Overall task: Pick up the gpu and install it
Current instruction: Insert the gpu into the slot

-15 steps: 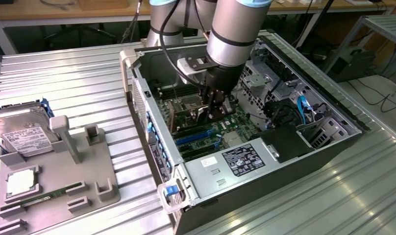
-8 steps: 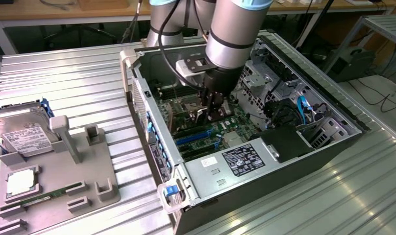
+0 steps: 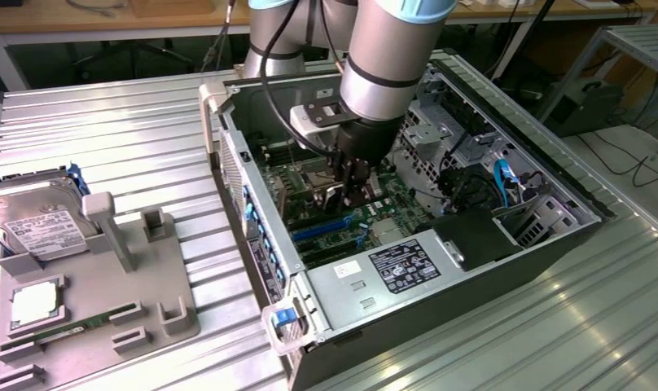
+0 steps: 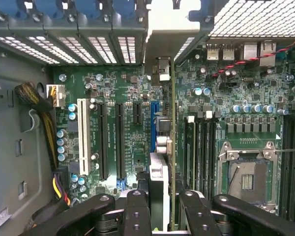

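While the black two-fingered gripper [image 4: 160, 211] pinches the slim dark gpu card [image 4: 171, 147] edge-on, it hangs inside the open grey computer case [image 3: 307, 285] over the green motherboard [image 4: 123, 93] — install step. Card seems aligned beside the blue slot [image 4: 153, 125] — seating calls for straight pressure.

No text legible at this resolution.

- Black-and-white label [image 3: 407, 266] on the grey power-supply cover [image 3: 361, 285], just toward the case front from the gripper [image 3: 351, 194]: print and marks present, unreadable.
- White label [image 3: 45, 230] on the hard drive [image 3: 36, 224], well apart from the gripper, outside the case: lines of print, unreadable.
- Motherboard [image 4: 123, 93] silkscreen below the gripper: too fine to read.
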You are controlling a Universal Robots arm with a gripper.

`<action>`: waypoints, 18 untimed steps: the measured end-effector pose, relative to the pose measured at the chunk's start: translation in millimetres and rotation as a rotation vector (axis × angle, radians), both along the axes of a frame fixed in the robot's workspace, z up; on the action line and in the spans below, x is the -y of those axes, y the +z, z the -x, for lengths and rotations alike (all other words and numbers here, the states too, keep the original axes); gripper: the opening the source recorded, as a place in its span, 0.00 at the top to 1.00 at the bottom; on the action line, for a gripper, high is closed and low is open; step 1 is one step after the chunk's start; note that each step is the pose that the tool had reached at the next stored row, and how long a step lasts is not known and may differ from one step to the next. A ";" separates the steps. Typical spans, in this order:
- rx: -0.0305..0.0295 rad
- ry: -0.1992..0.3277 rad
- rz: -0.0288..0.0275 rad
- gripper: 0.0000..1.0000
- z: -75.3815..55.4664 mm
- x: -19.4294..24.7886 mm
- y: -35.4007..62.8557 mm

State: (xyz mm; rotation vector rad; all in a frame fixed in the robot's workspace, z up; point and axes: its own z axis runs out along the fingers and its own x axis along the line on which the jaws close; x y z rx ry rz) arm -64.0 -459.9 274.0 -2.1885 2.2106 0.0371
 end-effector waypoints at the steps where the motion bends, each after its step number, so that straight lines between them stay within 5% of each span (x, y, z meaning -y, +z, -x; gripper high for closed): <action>1: 0.0000 0.000 -0.0001 0.72 0.4 0.0 -0.5; 18: -0.0018 -0.006 0.0074 0.72 3.9 0.0 -16.1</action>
